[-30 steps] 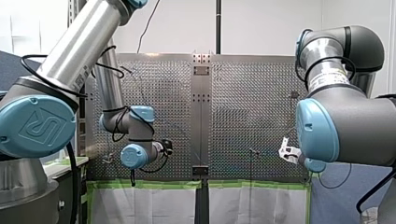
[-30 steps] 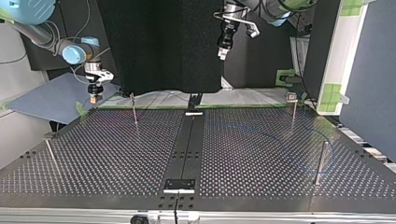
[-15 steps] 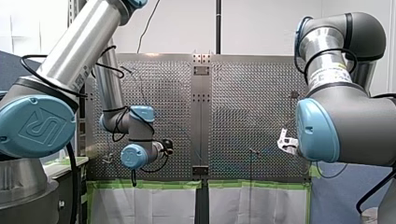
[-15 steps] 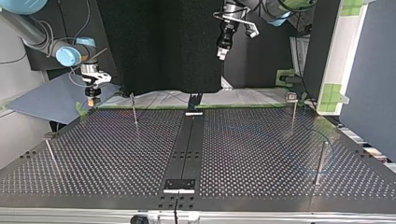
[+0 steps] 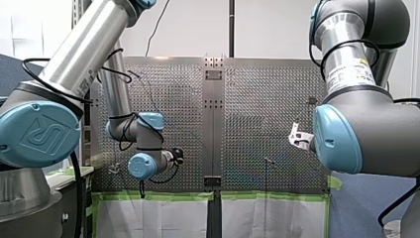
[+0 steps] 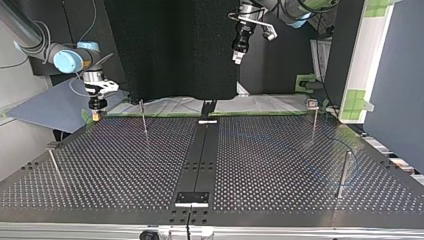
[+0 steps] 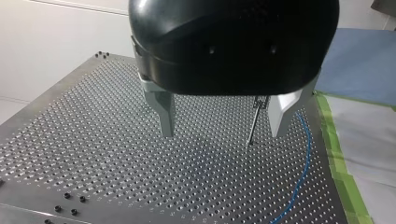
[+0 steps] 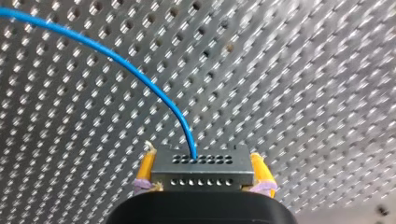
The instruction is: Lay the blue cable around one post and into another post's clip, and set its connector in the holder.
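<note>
In the right wrist view, my right gripper (image 8: 202,161) is shut, its yellow pads (image 8: 146,167) clamping a dark connector block (image 8: 201,173). The blue cable (image 8: 116,59) curves out of the connector over the perforated plate. In the top view this gripper (image 6: 95,113) hangs at the table's far left corner. My left gripper (image 7: 222,134) is open, its metal fingers (image 7: 164,112) empty and high above the plate. A thin post (image 7: 253,125) and a stretch of blue cable (image 7: 301,170) lie ahead of it. From across the table it (image 6: 236,57) hangs well above the far edge.
Thin posts stand on the perforated table in the top view: one far left (image 6: 144,117), one near left (image 6: 54,164), one far right with a clip head (image 6: 313,117), one near right (image 6: 342,174). A dark central strip (image 6: 200,160) runs across. Green tape (image 6: 357,97) edges the far side.
My right gripper with the connector has moved toward the top view's left and slightly lower. In the front view its white bracket has risen. My left arm has not moved.
</note>
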You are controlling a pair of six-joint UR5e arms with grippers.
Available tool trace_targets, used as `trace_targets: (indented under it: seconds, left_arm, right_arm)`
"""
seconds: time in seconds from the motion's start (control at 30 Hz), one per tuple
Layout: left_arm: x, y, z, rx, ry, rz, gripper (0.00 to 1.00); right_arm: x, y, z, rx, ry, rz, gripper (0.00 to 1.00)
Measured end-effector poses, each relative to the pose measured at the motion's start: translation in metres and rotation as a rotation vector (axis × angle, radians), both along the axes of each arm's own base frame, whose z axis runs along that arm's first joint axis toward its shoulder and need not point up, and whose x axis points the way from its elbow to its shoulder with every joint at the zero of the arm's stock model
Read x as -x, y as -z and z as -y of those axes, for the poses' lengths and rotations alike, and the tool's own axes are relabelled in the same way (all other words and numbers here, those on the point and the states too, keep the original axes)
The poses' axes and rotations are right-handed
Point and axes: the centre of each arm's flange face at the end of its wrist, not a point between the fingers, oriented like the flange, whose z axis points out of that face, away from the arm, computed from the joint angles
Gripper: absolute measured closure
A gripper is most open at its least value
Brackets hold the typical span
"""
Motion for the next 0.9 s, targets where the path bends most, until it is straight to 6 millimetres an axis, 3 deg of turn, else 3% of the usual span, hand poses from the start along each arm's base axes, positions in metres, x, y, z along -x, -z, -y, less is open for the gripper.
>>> trace_targets:
  seconds: [0.5,0.9]
  left_arm:
    - [-0.002,0.000,-0.002,-0.001,-0.009,0.000,0.01]
    - [-0.002,0.000,-0.002,-0.001,-0.008,-0.001,0.01]
  right_arm:
    - [-0.028,-0.069,-0.012,0.093,-0.038,-0.032,1.00]
    - [-0.020,-0.112,-0.031,0.099,0.048,-0.028,1.00]
